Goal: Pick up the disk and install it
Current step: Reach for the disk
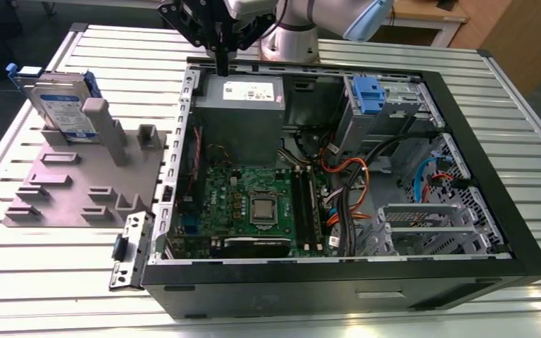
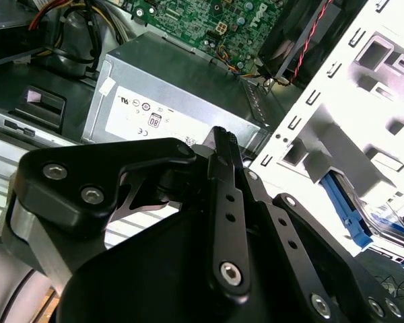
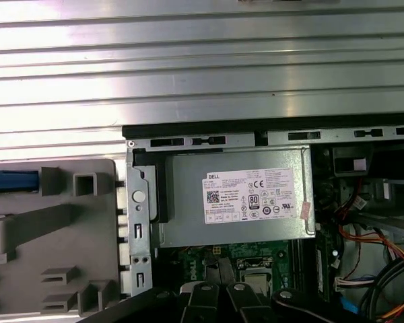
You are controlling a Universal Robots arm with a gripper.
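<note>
One arm: gripper (image 1: 222, 69) clenched on nothing, fingers together, hovers over the grey power supply (image 1: 242, 102) at the rim of the open PC case (image 1: 346, 274). Disk (image 1: 62, 105) stands upright in the grey holder (image 1: 73, 186) at the exterior view's left, outside the case, well apart from gripper

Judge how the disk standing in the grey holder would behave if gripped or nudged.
The disk looks like a rigid metal slab, so probably stiff and fairly heavy for its size. Standing on edge in the grey holder, it may tip if nudged sideways. Its blue frame may flex.
</note>
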